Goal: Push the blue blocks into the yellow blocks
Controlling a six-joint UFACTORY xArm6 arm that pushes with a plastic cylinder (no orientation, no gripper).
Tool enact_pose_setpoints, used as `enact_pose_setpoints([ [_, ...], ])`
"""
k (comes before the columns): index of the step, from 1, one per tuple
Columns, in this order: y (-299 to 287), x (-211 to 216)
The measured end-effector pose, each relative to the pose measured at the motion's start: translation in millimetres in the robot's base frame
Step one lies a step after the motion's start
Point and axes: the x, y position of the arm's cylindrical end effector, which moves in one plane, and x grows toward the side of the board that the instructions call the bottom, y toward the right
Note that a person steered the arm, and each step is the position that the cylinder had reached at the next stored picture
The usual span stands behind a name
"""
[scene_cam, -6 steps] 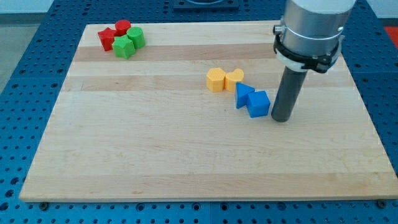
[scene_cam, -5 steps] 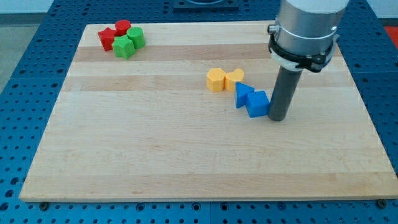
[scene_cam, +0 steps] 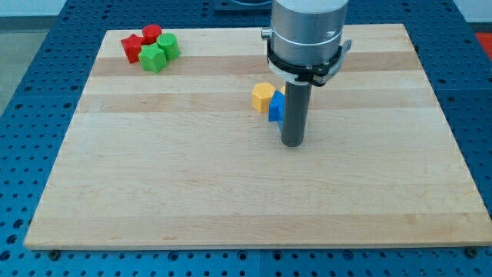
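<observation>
My tip has swept left from the frame's right to centre, shoving a blue block against the yellow block; the rod hides the other blue and yellow pieces. There is no claw. The push looks nearly complete.

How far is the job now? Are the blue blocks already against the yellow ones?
Mostly done, it seems: a blue block sits right against the yellow block. In hand: my tip stands just at the view's right of that blue block, and the rod hides the second blue and second yellow block. Left: checking the hidden pair. The red and green blocks are untouched at the top left.
</observation>
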Motion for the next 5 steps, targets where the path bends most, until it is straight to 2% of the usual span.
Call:
enact_pose_setpoints([
  [3, 2, 7],
  [4, 22, 26],
  [5, 52, 15],
])
